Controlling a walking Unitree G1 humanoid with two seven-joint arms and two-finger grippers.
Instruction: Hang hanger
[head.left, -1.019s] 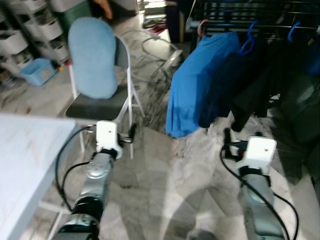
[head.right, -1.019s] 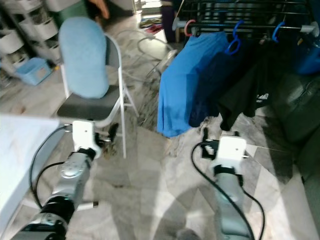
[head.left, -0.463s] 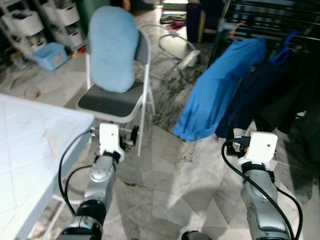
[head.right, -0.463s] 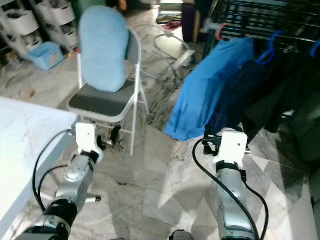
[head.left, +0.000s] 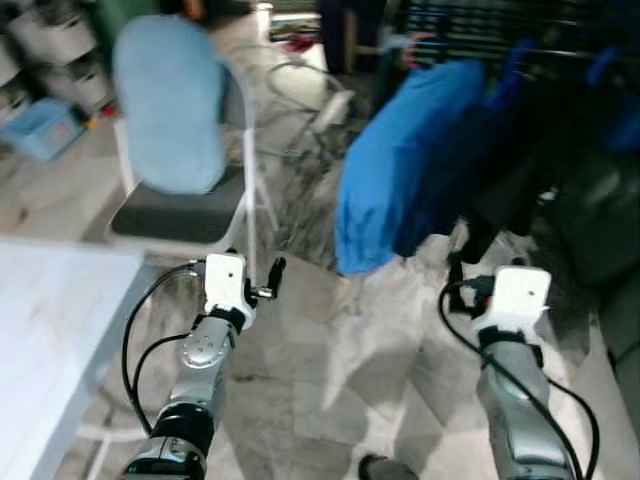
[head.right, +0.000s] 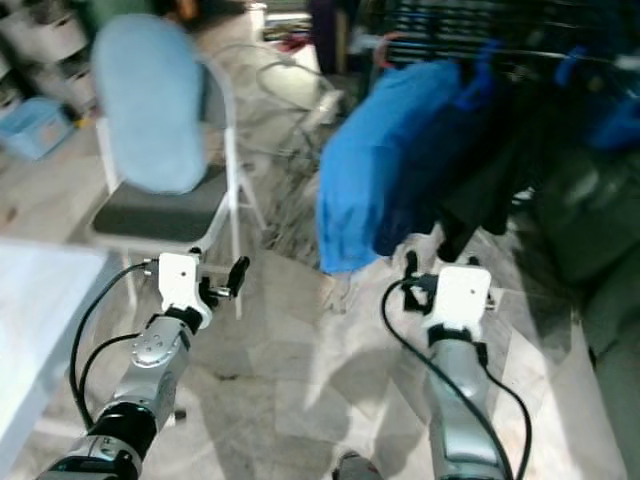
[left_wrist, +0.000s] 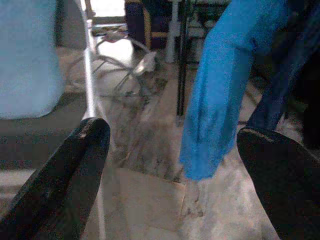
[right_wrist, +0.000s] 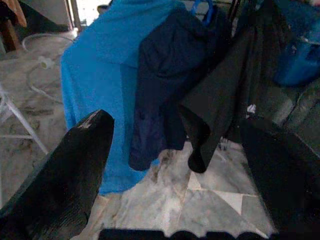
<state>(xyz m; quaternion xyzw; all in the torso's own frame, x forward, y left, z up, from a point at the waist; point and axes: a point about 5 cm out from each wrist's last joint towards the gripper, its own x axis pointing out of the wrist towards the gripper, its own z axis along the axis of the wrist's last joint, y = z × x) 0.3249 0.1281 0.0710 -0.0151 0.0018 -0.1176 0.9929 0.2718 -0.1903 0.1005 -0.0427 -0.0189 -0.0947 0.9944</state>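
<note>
A dark drying rack (head.left: 470, 22) stands ahead on the right. A bright blue garment (head.left: 400, 150), a navy one (right_wrist: 170, 65) and a black one (right_wrist: 225, 85) hang from it. The hook of a blue hanger (right_wrist: 207, 7) shows above the navy garment. My left gripper (left_wrist: 170, 135) is held out high over the floor, open and empty, beside the chair. My right gripper (right_wrist: 172, 122) is also open and empty, and faces the hanging clothes from a short way off. The head views are blurred.
A white folding chair (head.left: 180, 215) with a pale blue cushion against its back stands ahead on the left. A white table (head.left: 50, 320) lies by my left arm. Storage bins (head.left: 40, 60) and hoses (head.left: 300, 85) are on the marble floor behind.
The whole picture has swung and blurred, so the camera has moved. Both arms keep the same raised pose, with the grippers open and empty.
</note>
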